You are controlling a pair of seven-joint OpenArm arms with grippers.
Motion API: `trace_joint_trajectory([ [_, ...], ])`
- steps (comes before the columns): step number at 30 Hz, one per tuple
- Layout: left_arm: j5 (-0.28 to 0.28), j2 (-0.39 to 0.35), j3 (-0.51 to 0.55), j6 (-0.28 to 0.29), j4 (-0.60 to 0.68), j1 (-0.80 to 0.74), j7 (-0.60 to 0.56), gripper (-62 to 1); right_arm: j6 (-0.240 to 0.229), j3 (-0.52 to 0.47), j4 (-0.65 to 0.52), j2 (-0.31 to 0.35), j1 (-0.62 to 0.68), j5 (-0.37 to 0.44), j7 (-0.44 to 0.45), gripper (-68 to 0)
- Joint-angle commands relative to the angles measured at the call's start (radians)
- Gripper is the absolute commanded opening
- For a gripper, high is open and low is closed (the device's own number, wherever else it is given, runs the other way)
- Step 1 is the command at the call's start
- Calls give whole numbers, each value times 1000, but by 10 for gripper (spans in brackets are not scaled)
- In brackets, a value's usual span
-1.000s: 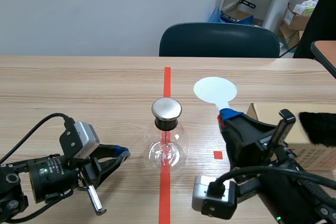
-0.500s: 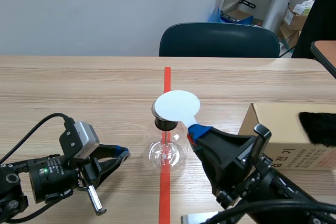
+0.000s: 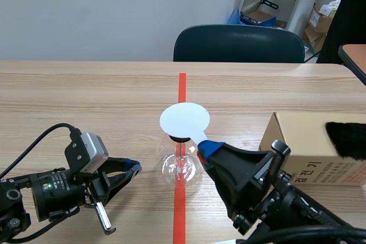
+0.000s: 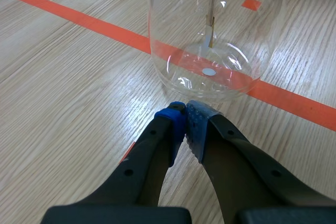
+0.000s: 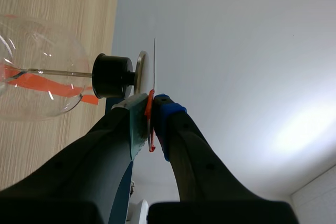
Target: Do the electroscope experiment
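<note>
right gripper (image 5: 151, 114) pinches thin white round paddle (image 3: 184, 120); ahead of it, clear glass globe (image 3: 180, 166), black stopper (image 5: 113, 75), metal cap (image 5: 142, 72). left gripper (image 4: 185, 109) closed, empty.

R hand (image 3: 204, 147) holds white disc (image 3: 184, 120) over flask (image 3: 180, 168).

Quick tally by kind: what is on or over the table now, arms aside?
Clear glass flask electroscope: 1
White round disc, held in the right tool: 1
Brown cardboard box: 1
Black furry cloth: 1
Total: 4
</note>
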State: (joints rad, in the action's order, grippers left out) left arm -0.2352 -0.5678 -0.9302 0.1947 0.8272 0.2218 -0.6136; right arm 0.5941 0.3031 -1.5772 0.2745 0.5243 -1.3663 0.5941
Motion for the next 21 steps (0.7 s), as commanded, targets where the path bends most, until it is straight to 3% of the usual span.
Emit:
trace_joint_trajectory([
  [1,-7,5,-1,2,23,5,-13,-578,11,-3,-18,5,-9,3,-4,-669],
  [9,-7,5,-1,2,23,5,-13,-578,11,-3,-18,5,-9,3,-67,-669],
  [21,-7,5,-1,2,23,5,-13,-578,11,-3,-18,5,-9,3,-409,-669],
])
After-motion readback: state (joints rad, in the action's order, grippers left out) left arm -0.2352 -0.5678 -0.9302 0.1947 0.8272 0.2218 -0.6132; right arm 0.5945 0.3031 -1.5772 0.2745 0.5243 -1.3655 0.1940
